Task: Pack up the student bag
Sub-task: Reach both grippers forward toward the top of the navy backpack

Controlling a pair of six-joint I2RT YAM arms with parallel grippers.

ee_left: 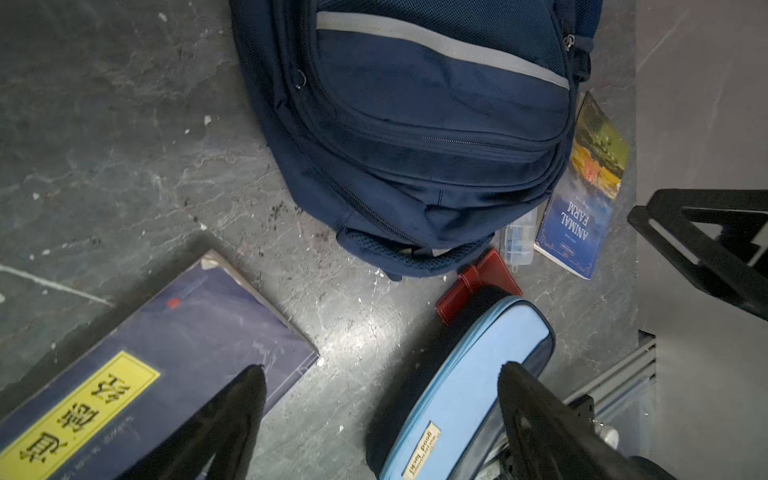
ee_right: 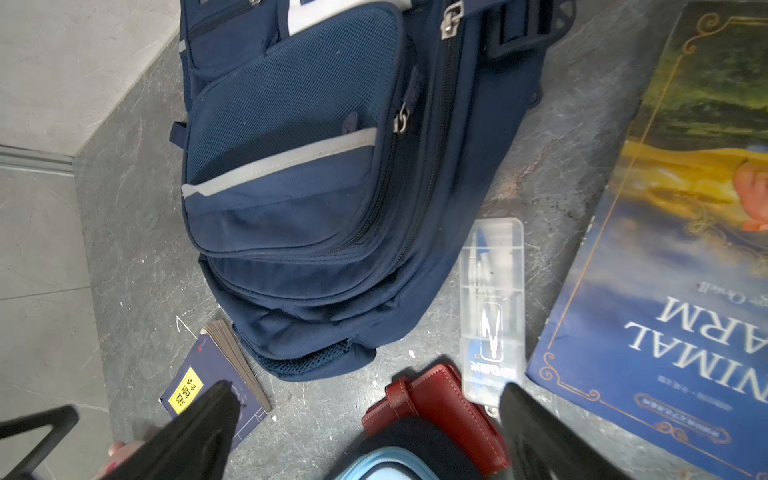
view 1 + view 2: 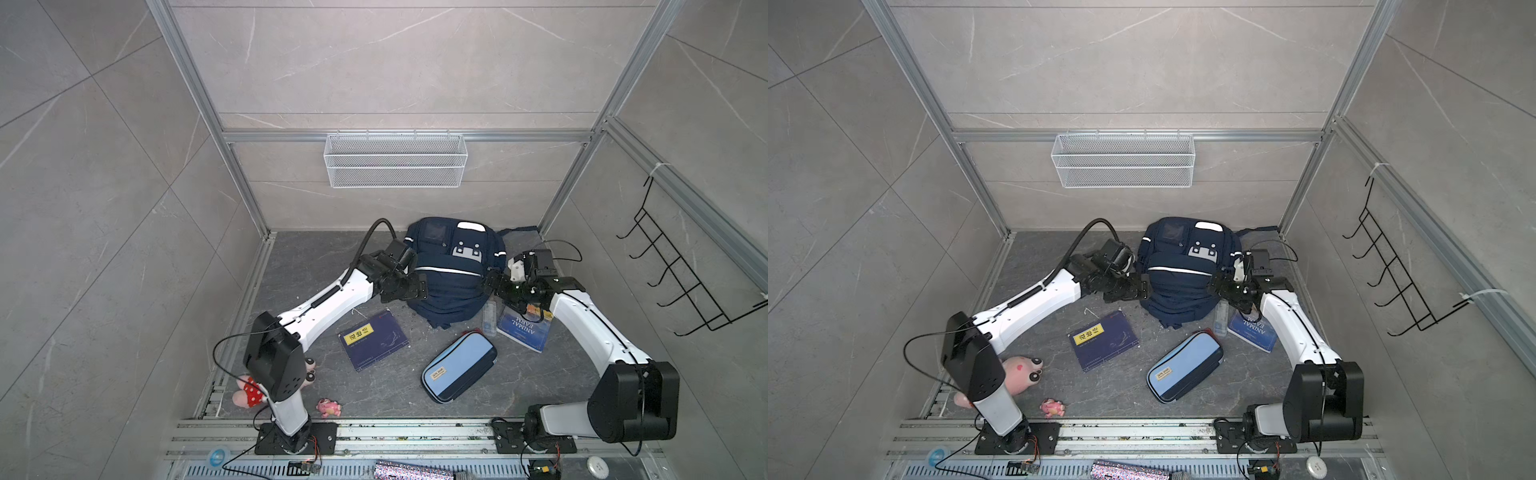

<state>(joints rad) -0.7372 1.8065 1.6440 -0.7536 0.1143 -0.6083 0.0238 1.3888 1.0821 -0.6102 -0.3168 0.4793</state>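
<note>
The student bag [image 3: 453, 274] lies front-up at the far middle of the counter [image 3: 316, 266]. Its zips look shut, so I judge that packing has not begun. The left pincer [image 1: 380, 370] hangs off the bag's left flank and the right pincer [image 2: 365, 384] off its right, both spread wide and holding nothing. Flanking the bag this way looks like a set-up to brace it and work a zip.

The goods wait nearer: a navy book with a yellow label [image 3: 372, 340], a light-blue pencil case [image 3: 459, 365] and an Animal Farm paperback [image 3: 524, 330].

Both top views show the bag's far end and dotted patch, which the wrist views cut off. The wrist views show plainly a red wallet [image 2: 440, 411] at the pencil case's far end, a clear compass case [image 2: 492, 307] beside the paperback, and zip pulls [image 2: 401, 118] on the bag's right side.
</note>
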